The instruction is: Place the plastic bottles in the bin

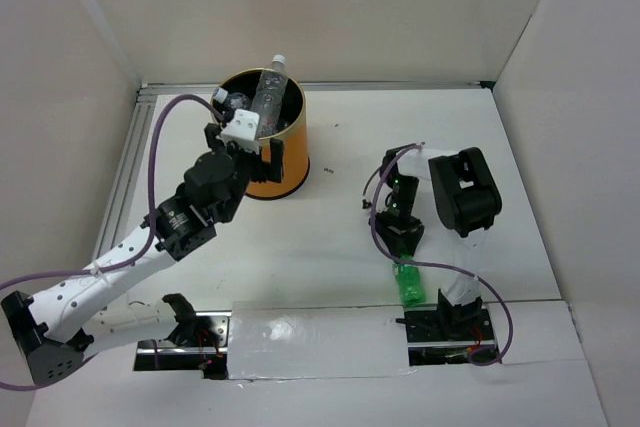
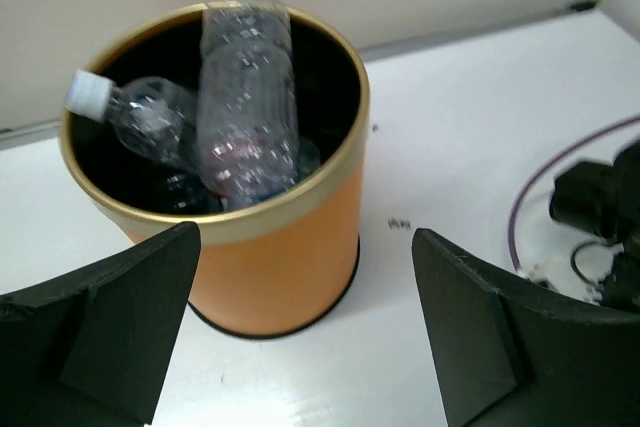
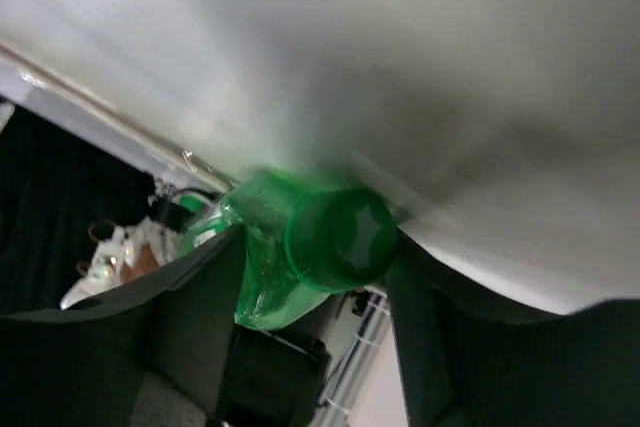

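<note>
The orange bin [image 1: 283,152] stands at the back left and fills the left half of the left wrist view [image 2: 290,247]. A clear bottle with a white cap [image 1: 270,92] leans out over its far rim [image 2: 245,87]. A second clear bottle with a white cap [image 2: 140,117] lies inside at the left. No blue-tinted bottle can be made out. My left gripper [image 1: 240,135] is open and empty just in front of the bin [image 2: 300,347]. My right gripper [image 1: 400,239] is closing on the green bottle [image 1: 408,284] near its green cap [image 3: 340,237], low over the table's front right.
Walls close the back and both sides. A metal rail [image 1: 130,157] runs along the left edge. Purple cables [image 1: 375,207] loop beside the right arm [image 1: 463,192]. A taped strip [image 1: 320,337] crosses the front. A small dark speck [image 1: 330,169] lies right of the bin.
</note>
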### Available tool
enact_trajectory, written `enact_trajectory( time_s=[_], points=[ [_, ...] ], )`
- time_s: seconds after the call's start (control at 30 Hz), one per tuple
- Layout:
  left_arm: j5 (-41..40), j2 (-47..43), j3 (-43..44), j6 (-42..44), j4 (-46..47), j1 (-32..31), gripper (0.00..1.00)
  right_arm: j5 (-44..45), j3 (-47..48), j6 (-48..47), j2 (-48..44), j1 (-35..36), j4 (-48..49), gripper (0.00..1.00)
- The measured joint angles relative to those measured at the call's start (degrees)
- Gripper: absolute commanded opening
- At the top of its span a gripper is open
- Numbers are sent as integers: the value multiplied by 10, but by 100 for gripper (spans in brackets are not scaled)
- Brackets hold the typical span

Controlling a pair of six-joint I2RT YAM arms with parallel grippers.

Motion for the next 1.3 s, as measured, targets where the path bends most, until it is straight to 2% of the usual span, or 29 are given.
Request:
enact_trajectory(
  time_s=[0.03, 0.13, 0.17, 0.23, 0.33, 0.43, 0.5, 0.7, 0.77, 0.83, 0.93, 1.0, 1.2, 1.3],
  points=[
    [0, -1, -8, 0, -8, -10, 100, 1, 0, 2, 7, 8, -3, 49],
    [-2, -18, -24, 0, -28, -32, 100, -5, 10, 3, 15, 23, -8, 31],
    [-2, -30, -30, 0, -35, -38, 100, -7, 15, 4, 18, 24, -9, 19],
    [-3, -58, -35, -3, -45, -48, 100, -14, 25, 2, 23, 24, -13, 8],
    [-7, -105, -42, -17, -52, -58, 100, -24, 47, -9, 25, 24, -14, 0],
    [-10, -141, -54, -37, -63, -68, 100, -27, 126, -32, 25, 21, -22, 0],
    [-9, -161, -68, -54, -78, -75, 100, -35, 229, -56, 25, 16, -21, 0],
    [16, -183, -120, -134, -163, -87, 100, -65, 669, -119, 34, -7, -1, 0],
    [26, -190, -146, -165, -181, -91, 100, -75, 776, -127, 32, -7, 33, 0],
    [38, -200, -187, -210, -205, -94, 100, -81, 776, -121, -7, 5, 99, 0],
    [52, -221, -237, -261, -242, -97, 100, -96, 647, -89, -107, 37, 238, 0],
    [57, -235, -252, -288, -261, -99, 100, -111, 613, -55, -132, 56, 304, 0],
    [60, -260, -256, -340, -280, -100, 100, -145, 642, 37, -94, 91, 461, 0],
    [60, -262, -256, -352, -287, -100, 100, -149, 647, 56, -56, 104, 486, 0]
  ],
)
